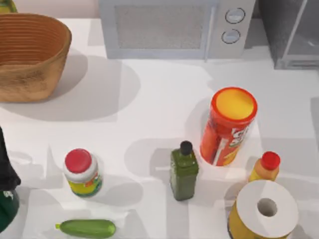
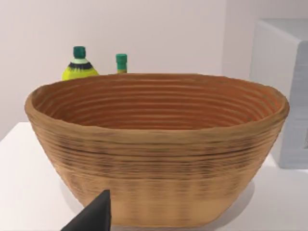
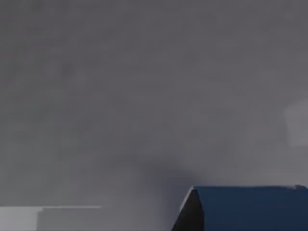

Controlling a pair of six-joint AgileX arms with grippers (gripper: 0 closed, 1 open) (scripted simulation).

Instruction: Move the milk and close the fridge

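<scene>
The milk (image 3: 245, 207) appears in the right wrist view as a blue top at the lower right of the frame, close to the camera, against a flat grey wall that I judge to be the fridge interior. The fridge (image 1: 291, 35) occupies the upper right corner of the top view, its pale-framed glass door standing open. The right end effector appears to carry the milk, though whether it is clenched on the carton cannot be told. The left arm (image 1: 7, 184) sits parked at the lower left edge of the top view, facing the basket (image 2: 159, 144); its state cannot be told either. Recommendation: set the carton level on the shelf, well inside, release fully, withdraw straight out clear of the door frame, then push the door shut along its outer edge.
</scene>
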